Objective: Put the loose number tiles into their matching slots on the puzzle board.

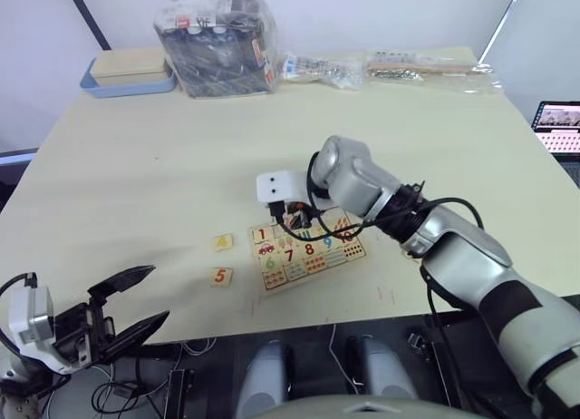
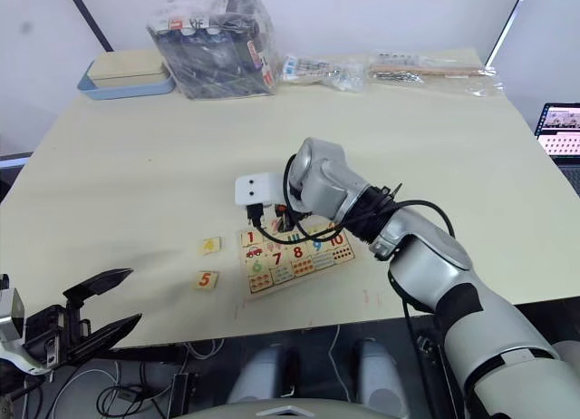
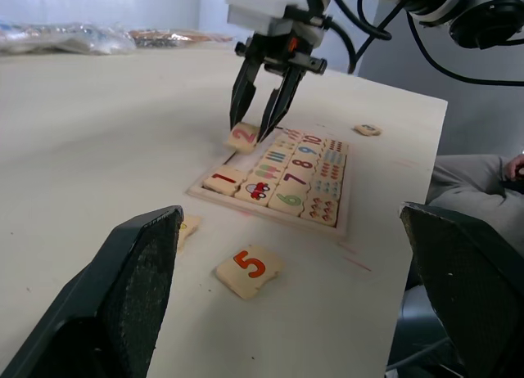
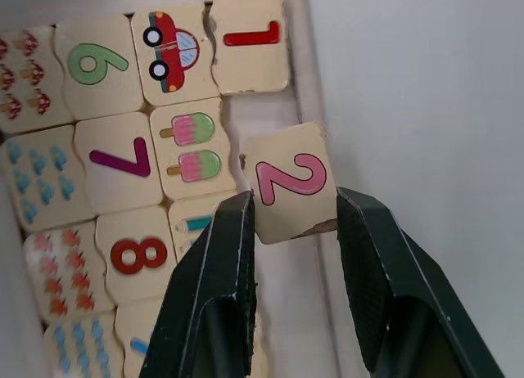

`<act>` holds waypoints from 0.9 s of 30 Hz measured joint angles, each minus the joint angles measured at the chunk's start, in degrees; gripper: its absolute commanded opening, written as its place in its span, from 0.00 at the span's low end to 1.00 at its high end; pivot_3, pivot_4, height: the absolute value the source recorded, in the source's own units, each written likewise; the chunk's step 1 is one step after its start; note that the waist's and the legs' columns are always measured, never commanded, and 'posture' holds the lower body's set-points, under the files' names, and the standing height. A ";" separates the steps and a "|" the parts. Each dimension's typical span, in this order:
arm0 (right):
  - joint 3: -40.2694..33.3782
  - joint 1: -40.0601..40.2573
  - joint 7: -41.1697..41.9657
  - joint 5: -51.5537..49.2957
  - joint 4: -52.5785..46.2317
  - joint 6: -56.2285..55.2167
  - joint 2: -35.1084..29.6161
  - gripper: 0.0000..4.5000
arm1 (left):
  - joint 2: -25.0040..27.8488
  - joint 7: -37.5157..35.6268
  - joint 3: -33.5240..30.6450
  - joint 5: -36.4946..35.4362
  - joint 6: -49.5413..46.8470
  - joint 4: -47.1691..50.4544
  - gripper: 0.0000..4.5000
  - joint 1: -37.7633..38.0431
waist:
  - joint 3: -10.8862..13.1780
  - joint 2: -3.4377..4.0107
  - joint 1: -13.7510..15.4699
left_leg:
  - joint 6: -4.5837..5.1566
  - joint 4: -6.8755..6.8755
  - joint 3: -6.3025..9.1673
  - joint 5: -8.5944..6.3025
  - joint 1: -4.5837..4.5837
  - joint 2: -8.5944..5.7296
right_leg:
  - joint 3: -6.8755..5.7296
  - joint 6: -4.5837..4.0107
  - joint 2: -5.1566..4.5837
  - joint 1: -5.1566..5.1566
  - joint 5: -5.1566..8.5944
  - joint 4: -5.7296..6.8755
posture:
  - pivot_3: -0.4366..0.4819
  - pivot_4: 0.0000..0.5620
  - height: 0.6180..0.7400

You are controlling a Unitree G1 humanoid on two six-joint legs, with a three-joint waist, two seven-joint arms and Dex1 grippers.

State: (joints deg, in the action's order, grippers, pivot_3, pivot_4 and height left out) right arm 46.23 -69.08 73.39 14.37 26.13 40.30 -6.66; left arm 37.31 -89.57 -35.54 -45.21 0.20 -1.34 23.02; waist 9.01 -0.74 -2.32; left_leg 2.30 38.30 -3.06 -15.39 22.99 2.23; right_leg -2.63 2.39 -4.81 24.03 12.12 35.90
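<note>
1. The right gripper (image 4: 288, 222) is over the far edge of the puzzle board (image 1: 353, 253), its two black fingers set on either side of the 2 tile (image 4: 288, 192). They look to be pinching it, though the contact is only just closed at the tile's edges.
2. That 2 tile is held tilted above the board's raised rim, beside the 1 tile (image 4: 248, 42) already lying in its slot, so the step in hand is seating the 2.
3. The next move calls for squaring the tile to the row, bringing it in over the empty slot next to the 1, and lowering it flat before letting go. The tilt above the rim is the risk: it could catch rather than drop in.
4. The left gripper (image 1: 127, 306) hangs low off the near left edge of the table (image 1: 136, 165), fingers spread wide and holding nothing.
5. Two more loose tiles wait on the table just left of the board: the 5 tile (image 1: 221, 276) nearer, and a yellow-numeral tile (image 1: 223, 242), probably the 4, a little farther.
6. The surface is a pale, smooth tabletop. Along its far edge lie a pale box on a blue tray (image 1: 129, 72), a plastic-wrapped bundle (image 1: 219, 43) and some clear packets (image 1: 426, 67). A laptop screen (image 1: 560, 121) glows at far right.
</note>
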 measured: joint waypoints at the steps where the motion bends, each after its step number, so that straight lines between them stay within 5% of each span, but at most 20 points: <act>1: 0.00 0.00 -0.07 0.06 0.14 -0.32 0.12 0.20 | 0.00 0.03 -0.01 0.00 0.00 0.11 1.00 0.10 | -0.01 -0.02 0.04 | 0.00 0.01 0.01 0.00 0.00 0.00 | -0.01 0.00 -0.01 -0.01 0.00 0.00 | 0.48 0.27 1.00; 27: -0.36 0.00 -0.16 1.25 3.19 -3.02 1.87 0.20 | -1.05 1.08 0.04 0.01 0.01 0.77 1.00 0.14 | 0.00 -0.04 -0.14 | -0.03 0.00 0.06 -0.02 -0.01 0.01 | -0.03 -0.01 0.01 -0.01 0.01 0.00 | 0.48 0.27 1.00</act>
State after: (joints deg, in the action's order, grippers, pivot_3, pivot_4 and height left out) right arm 45.87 -69.08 73.22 15.62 29.32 37.28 -4.79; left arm 36.26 -88.48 -35.50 -45.20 0.22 -0.57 23.16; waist 9.01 -0.77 -2.46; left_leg 2.27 38.30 -3.00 -15.41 22.98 2.23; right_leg -2.66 2.39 -4.80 24.02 12.12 35.90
